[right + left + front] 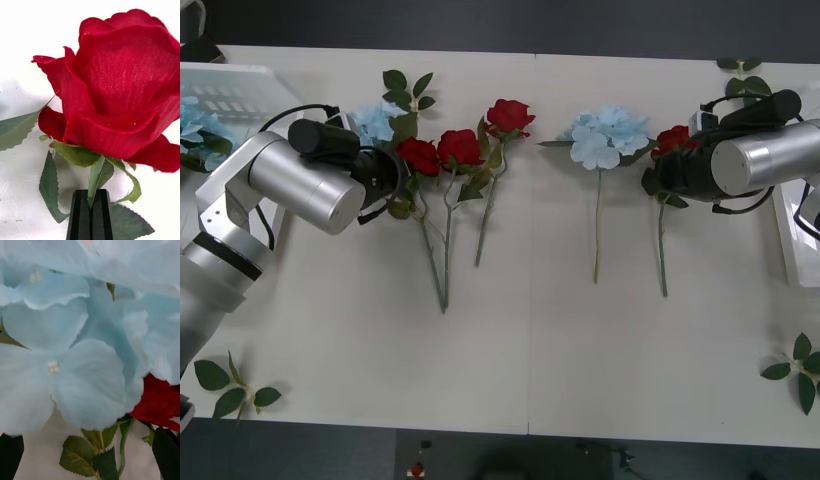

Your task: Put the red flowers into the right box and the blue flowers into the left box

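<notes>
At the frame's upper left sits the left box (230, 85). The left gripper (90, 461), fingers spread and empty, frames a blue flower (375, 122) beside three red flowers (460, 148); it should close low, clear of the rose. Right of centre, the right gripper (90, 215) pinches a red flower's stem (95, 176); lift straight up, then carry it to the right box (790, 235).

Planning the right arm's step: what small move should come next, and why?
Probably lift. The right gripper has its black fingers shut on the stem of a red rose lying on the table, so raising it would free it for the right box.
</notes>
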Action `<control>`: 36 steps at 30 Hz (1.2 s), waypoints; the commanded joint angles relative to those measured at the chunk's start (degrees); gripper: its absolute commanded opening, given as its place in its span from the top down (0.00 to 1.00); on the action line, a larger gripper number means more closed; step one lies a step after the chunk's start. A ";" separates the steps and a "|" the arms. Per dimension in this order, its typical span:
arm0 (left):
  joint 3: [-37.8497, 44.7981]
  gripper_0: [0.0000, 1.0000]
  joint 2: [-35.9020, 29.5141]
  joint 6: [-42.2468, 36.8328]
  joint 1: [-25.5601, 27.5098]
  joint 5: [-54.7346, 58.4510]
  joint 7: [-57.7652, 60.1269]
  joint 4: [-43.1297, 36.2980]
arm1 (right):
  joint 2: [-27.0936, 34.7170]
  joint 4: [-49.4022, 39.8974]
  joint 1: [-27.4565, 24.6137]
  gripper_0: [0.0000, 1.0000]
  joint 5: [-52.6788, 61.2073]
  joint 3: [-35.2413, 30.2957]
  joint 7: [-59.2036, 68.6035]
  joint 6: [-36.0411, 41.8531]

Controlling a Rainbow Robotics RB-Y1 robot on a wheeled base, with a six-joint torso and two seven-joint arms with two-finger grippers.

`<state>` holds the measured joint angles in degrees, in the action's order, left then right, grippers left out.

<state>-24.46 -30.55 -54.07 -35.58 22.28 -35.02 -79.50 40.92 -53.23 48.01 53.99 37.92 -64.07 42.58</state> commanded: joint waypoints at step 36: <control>-3.40 1.00 -5.31 -6.58 -0.98 2.25 -5.50 -9.01 | 28.51 -0.03 5.87 1.00 -0.99 -0.57 -27.87 8.66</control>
<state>-28.85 -31.16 -58.46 -38.15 22.50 -38.39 -82.20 68.23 -54.56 51.86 54.62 37.92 -90.78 52.23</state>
